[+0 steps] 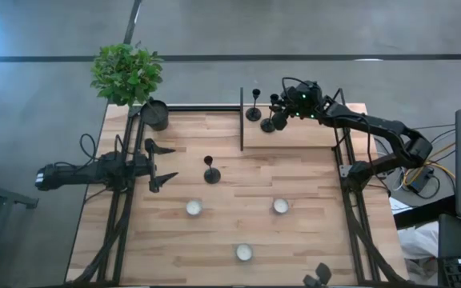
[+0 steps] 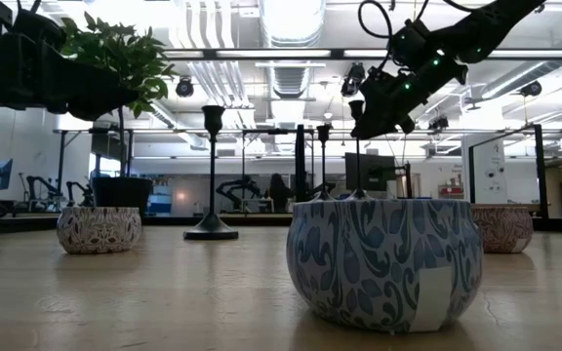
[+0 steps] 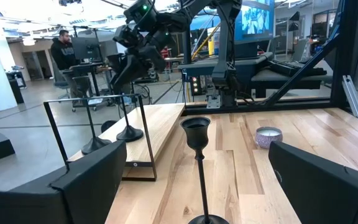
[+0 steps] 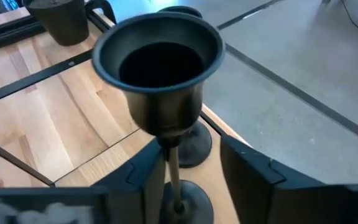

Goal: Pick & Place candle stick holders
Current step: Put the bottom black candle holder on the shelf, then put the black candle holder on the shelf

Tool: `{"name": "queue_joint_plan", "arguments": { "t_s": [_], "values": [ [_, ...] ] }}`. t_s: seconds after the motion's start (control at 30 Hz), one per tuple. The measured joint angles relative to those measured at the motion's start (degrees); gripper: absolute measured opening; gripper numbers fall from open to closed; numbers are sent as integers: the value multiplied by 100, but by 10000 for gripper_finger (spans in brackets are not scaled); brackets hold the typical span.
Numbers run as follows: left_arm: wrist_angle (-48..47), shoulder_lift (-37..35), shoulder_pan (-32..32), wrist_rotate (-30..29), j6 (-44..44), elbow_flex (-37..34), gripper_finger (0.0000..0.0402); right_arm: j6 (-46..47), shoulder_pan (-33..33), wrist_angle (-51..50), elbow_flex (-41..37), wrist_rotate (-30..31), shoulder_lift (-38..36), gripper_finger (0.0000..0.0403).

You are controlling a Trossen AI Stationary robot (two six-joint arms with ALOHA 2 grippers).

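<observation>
Where shelf (image 1: 294, 138) ends, holders (image 1: 268, 125) crowd.

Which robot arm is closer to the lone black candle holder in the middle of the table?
Left. The left gripper faces the middle holder nearby; the right gripper is off at the raised shelf.

I can read no text, label, brand, number or sign anywhere around my tools; the patterned bowls, the worktop and the room behind carry nothing legible.
</observation>
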Motion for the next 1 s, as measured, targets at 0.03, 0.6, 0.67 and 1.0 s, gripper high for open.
{"name": "queue_joint_plan", "arguments": {
  "t_s": [0.03,0.6,0.67,1.0],
  "values": [
    [0,0,2,0,2,0,399,0,2,-43,9,-2,-36,160],
    [1,-2,2,1,0,1,399,-594,-169,-3262,49,474,-1927,228],
    [0,-2,2,0,0,2,399,-480,-167,-3438,-5,409,-2226,225],
    [4,-2,7,-17,165,1,399,484,-166,-3633,-347,-570,-3624,204]
  ]
}}
